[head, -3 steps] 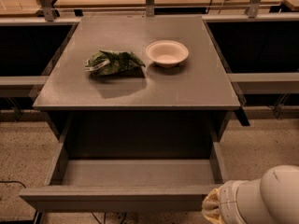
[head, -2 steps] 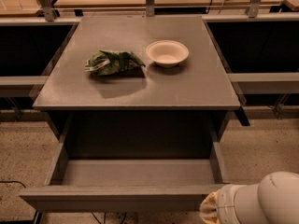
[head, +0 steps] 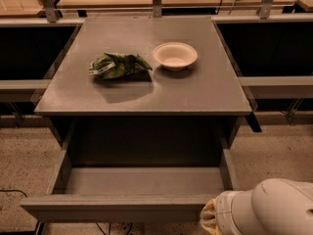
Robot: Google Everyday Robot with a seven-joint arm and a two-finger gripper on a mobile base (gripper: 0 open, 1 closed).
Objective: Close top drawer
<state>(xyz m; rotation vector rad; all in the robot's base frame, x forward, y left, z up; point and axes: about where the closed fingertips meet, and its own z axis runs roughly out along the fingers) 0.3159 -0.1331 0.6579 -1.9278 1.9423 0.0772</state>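
Note:
The top drawer [head: 117, 207] is a wide matte-grey drawer with a plain flat front. It stands pulled far out of the grey cabinet [head: 146, 97], and its shallow box is empty. My white arm [head: 266, 207] fills the bottom right corner, right next to the right end of the drawer's front. The gripper itself is near the frame's bottom edge and in view.
A crumpled green chip bag [head: 117, 65] and a white bowl [head: 175, 56] sit on the cabinet top. Dark open bays flank the cabinet left and right. A speckled floor surrounds the drawer, with a cable at the bottom left.
My arm has shifted slightly left, toward the right end of the drawer's front. The drawer has not moved.

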